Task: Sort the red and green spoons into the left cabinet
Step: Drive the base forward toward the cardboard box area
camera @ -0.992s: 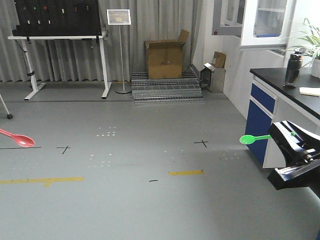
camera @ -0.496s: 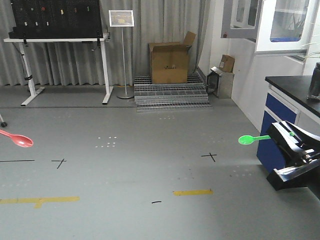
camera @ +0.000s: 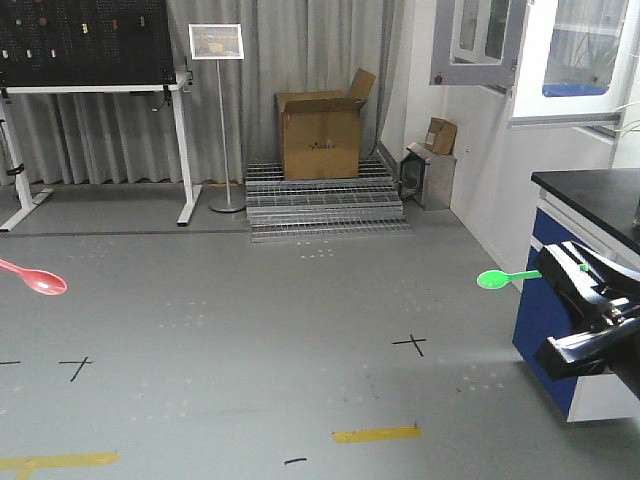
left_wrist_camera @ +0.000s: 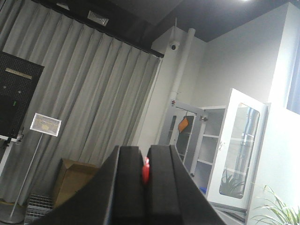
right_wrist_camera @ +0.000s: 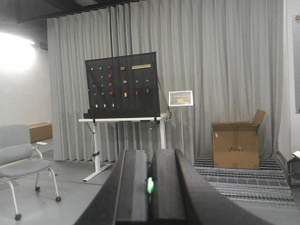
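Note:
The red spoon (camera: 35, 280) sticks in from the left edge of the front view, bowl first, high above the floor. In the left wrist view my left gripper (left_wrist_camera: 145, 152) is shut on the red spoon (left_wrist_camera: 146, 169), seen as a thin red sliver between the black pads. The green spoon (camera: 497, 279) juts leftward out of my right gripper (camera: 548, 266) at the right side. In the right wrist view my right gripper (right_wrist_camera: 151, 154) is shut on the green spoon (right_wrist_camera: 150, 185), which shows edge-on. The left cabinet is at the upper right of the front view.
A blue-fronted counter (camera: 590, 200) with a black top stands close on the right. Ahead are a cardboard box (camera: 318, 135) on metal grating (camera: 325, 205), a sign stand (camera: 218, 120) and a pegboard table (camera: 90, 90). An office chair (right_wrist_camera: 21, 159) shows in the right wrist view.
The room has shifted in the front view: floor marks slid down the frame and the box and counter look nearer. Both spoons keep their places in the frame, still gripped.

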Controlling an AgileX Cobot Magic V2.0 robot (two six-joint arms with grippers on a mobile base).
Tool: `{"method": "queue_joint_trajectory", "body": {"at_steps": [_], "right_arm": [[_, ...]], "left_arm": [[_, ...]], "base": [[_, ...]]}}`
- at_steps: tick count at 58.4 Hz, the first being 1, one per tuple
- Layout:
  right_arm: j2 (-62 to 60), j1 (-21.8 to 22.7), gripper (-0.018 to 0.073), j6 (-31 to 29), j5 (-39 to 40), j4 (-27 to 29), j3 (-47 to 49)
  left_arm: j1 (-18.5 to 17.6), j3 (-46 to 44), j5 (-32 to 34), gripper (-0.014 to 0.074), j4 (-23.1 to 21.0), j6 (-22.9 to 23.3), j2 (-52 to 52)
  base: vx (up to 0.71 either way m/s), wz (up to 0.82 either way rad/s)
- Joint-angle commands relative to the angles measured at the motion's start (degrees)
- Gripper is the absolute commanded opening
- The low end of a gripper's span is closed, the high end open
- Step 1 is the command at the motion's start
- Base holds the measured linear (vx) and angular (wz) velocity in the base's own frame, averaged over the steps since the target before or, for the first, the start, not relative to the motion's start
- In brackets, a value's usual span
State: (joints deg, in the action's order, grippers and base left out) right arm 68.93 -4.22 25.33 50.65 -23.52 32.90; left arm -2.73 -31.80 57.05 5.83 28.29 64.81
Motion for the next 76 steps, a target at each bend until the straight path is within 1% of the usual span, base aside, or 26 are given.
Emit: {"method": "queue_joint_trajectory", "body": {"at_steps": [1,76], "right_arm": [[-1.32,0.15,0.0081,0.18,3.83,1.0,1.44],[-1.32,0.15,0.0081,0.18,4.02,1.0,1.44]], "left_arm": [[-0.14,-1.44,3.72,0.0056,-0.51,0.07,-1.12],[-0.14,-1.44,3.49,0.0056,-0.5,0.07,-1.12]], "base": [[0.39,-0.06],[0.38,-0.03]]}}
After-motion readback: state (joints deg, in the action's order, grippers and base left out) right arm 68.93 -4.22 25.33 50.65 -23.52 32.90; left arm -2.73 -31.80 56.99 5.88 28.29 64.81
